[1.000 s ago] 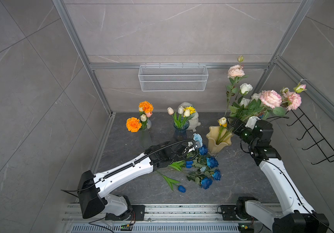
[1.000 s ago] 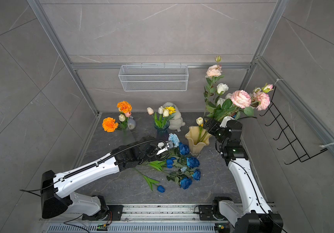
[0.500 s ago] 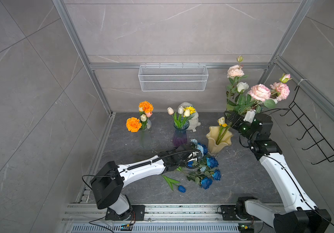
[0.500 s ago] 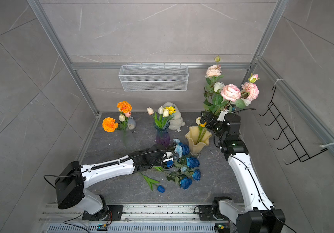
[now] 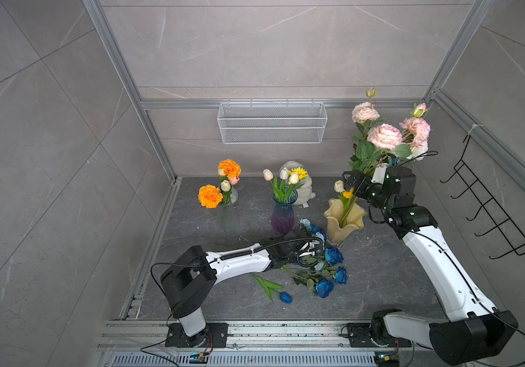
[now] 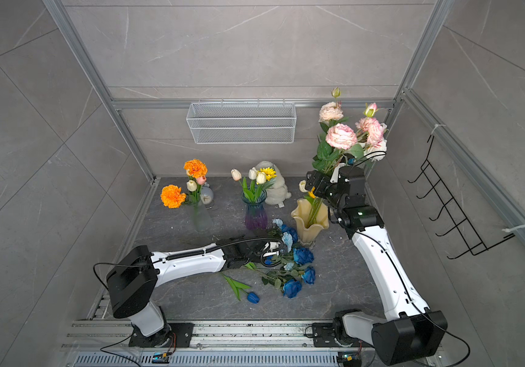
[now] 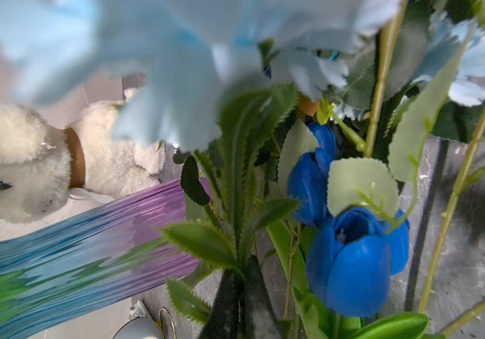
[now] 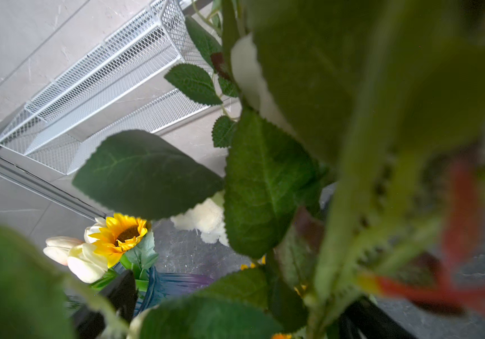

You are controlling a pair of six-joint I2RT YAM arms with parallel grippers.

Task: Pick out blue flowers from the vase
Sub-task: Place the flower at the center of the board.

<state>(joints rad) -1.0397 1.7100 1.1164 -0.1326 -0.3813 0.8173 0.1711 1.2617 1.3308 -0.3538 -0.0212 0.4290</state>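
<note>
The left claw (image 5: 315,250) is lying low over the table (image 5: 382,273). It is reaching into the pile of blue flowers (image 5: 333,255), which is resting flat just in front of the cream vase (image 5: 345,222). In the left wrist view the claw (image 7: 240,293) is showing its jaws pressed together on a green, leafy stem. The pale carnation (image 7: 162,73) above that stem is blurring across the lens, and 2 blue tulips (image 7: 349,264) are lying just beside it. In both top views 1 more blue tulip (image 5: 285,297) (image 6: 252,297) is lying apart from the pile (image 6: 302,255), nearer the front rail.

The right claw (image 5: 355,179) (image 6: 316,182) is hanging raised near the rim of the vase (image 6: 310,228). Its jaws are standing wide around a thick bundle of stems, not gripping the pink roses (image 5: 384,136) (image 6: 340,136). A white tulip (image 5: 338,186) and a small yellow bloom are standing in the vase.
</note>
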